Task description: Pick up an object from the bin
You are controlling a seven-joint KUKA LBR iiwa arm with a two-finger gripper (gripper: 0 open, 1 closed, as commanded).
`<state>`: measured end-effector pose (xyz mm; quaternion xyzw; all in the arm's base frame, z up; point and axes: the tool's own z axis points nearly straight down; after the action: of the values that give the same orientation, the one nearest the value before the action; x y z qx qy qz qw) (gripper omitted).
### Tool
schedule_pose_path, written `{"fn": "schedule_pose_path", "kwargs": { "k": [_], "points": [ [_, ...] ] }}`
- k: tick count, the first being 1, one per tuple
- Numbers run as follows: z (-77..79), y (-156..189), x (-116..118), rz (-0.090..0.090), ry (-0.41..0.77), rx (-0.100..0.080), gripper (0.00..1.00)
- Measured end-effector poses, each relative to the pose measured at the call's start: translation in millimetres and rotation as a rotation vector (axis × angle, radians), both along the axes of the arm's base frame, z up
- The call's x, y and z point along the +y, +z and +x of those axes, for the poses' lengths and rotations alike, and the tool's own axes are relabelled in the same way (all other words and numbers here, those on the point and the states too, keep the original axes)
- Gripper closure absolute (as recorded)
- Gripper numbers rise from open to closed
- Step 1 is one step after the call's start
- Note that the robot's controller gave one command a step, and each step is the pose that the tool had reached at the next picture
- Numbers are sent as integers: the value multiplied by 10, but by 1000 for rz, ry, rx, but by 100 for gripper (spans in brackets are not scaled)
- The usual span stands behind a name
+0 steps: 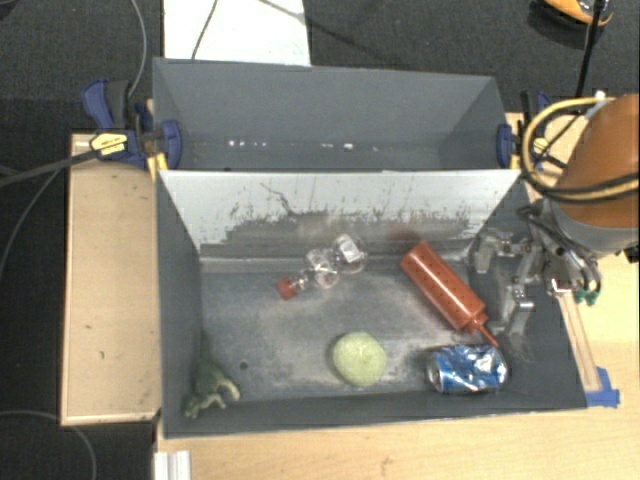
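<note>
Approach step. End effector (508, 293) at bin (300, 218) right side, just beside red bottle (440, 286); spread or pressed, cannot tell. Next: centre over it.

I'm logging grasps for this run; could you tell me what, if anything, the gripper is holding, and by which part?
Nothing that I can see: the gripper hangs just right of the lying red bottle, with nothing in its grasp.

Pale green ball (359, 357) mid-front, green toy figure (210, 388), perhaps a dinosaur, front-left corner, clear plastic piece (335, 258) farther back.
</note>
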<state>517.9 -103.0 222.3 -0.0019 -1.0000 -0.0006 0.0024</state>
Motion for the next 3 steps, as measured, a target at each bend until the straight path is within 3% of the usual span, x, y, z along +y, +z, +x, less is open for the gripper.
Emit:
{"fn": "schedule_pose_path", "kwargs": {
  "k": [1,2,3],
  "points": [
    [16,43,2,-2,2,-8,0],
    [-37,-288,-168,-3,0,-17,0],
    [-214,-842,-239,-4,42,-12,0]
  ]
}}
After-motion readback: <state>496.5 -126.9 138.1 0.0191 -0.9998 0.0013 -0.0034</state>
